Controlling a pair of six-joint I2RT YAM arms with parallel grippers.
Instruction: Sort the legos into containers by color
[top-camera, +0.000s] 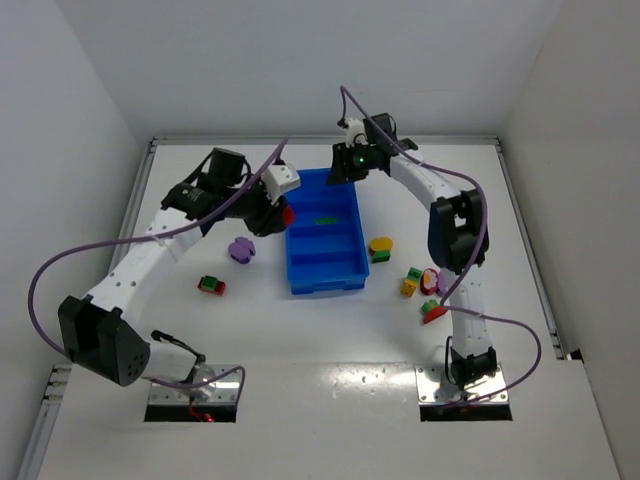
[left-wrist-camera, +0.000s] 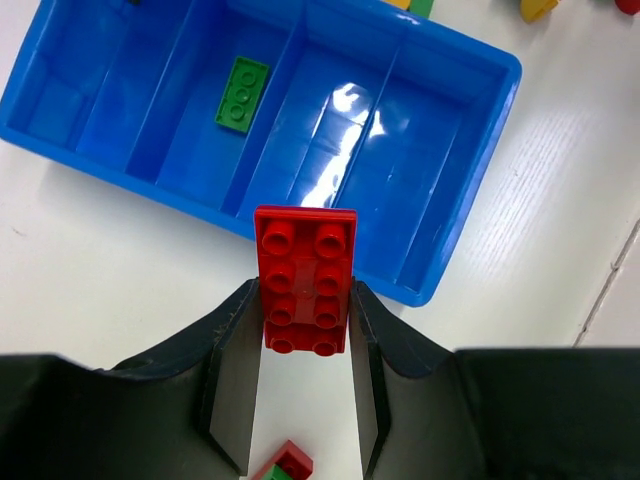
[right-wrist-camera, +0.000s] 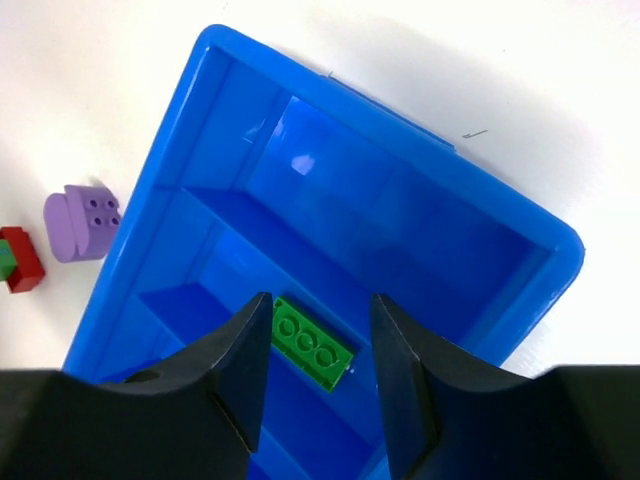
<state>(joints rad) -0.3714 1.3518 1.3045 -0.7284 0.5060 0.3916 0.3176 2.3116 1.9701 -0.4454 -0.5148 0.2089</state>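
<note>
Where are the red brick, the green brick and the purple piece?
red brick (left-wrist-camera: 305, 280): left wrist view, studded top.
green brick (right-wrist-camera: 312, 348): right wrist view, middle stud.
purple piece (right-wrist-camera: 82, 222): right wrist view, rounded body.

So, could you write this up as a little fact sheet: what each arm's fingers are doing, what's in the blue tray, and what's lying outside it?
Left fingers: shut on a red brick, at the tray's left rim
Right fingers: open, holding nothing, above the tray's far end
Blue tray: four compartments in a row
In tray: green plate, lying flat, second compartment from the far end
Left of tray: purple piece; red-and-green piece
Right of tray: yellow piece; mixed cluster of yellow, green and red
</note>
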